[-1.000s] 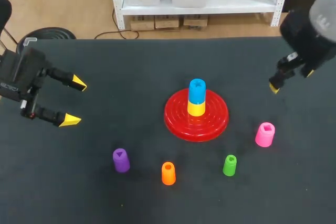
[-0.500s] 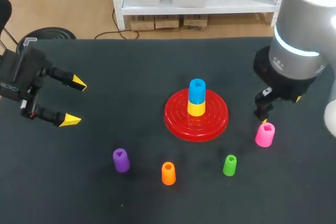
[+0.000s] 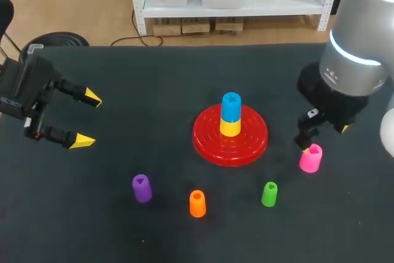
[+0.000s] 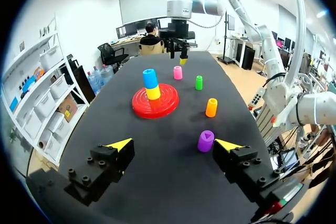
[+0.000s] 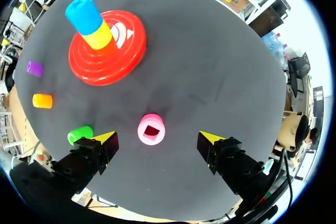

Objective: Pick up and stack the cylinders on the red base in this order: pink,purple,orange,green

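Right claw (image 5: 157,137) had dropped over pink cylinder (image 5: 151,129), spread apart, not gripping; grasp seemed next. Left claw (image 4: 175,144) apart.

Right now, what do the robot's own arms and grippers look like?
The right arm is a fat silver-grey cylinder with a glowing pale-blue ring, ending in a black wrist. The left gripper and right gripper each have two black, blocky, bolted fingers with bright yellow wedge tips.
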Controlling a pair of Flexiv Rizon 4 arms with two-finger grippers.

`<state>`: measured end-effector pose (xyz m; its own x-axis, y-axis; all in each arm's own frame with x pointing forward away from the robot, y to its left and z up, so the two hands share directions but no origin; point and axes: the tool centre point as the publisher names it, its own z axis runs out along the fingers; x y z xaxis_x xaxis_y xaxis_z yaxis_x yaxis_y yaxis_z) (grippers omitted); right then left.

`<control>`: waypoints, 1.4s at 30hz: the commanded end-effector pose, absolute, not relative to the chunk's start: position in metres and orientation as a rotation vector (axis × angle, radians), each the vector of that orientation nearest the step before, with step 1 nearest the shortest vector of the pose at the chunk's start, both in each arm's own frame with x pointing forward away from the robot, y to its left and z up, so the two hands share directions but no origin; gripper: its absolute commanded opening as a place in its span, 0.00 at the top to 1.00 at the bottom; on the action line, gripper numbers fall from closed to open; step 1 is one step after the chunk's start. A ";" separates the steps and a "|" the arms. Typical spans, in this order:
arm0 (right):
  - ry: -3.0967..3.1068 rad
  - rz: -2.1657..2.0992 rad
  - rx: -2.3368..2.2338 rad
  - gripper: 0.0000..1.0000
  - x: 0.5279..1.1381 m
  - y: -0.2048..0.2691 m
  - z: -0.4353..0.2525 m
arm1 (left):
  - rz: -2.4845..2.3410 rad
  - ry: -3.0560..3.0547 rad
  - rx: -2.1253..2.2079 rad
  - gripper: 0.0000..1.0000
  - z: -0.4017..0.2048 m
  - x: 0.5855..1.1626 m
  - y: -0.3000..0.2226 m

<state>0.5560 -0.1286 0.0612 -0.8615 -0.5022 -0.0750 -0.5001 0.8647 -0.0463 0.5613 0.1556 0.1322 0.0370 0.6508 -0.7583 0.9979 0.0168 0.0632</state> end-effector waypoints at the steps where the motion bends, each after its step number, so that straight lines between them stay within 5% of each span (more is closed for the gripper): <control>1: 2.953 -0.052 -0.810 0.00 0.555 -0.124 0.055 | -0.716 1.675 1.697 0.00 0.131 0.561 0.156; 39: 3.023 0.005 -0.835 0.00 0.554 -0.123 0.015 | -0.716 1.675 1.697 0.00 0.131 0.561 0.156; 40: 3.024 0.005 -0.834 0.07 0.554 -0.123 0.015 | -0.716 1.675 1.697 0.00 0.131 0.561 0.156; 41: 3.024 0.005 -0.832 0.67 0.554 -0.123 0.015 | -0.716 1.675 1.697 0.00 0.131 0.561 0.156; 42: 3.024 0.005 -0.831 1.00 0.554 -0.123 0.015 | -0.716 1.675 1.697 0.00 0.131 0.561 0.156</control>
<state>0.5536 -0.1229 0.0155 -0.8590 -0.5119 -0.0064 -0.5119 0.8590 0.0016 0.5613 0.1557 0.1321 0.0369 0.6508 -0.7584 0.9979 0.0170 0.0631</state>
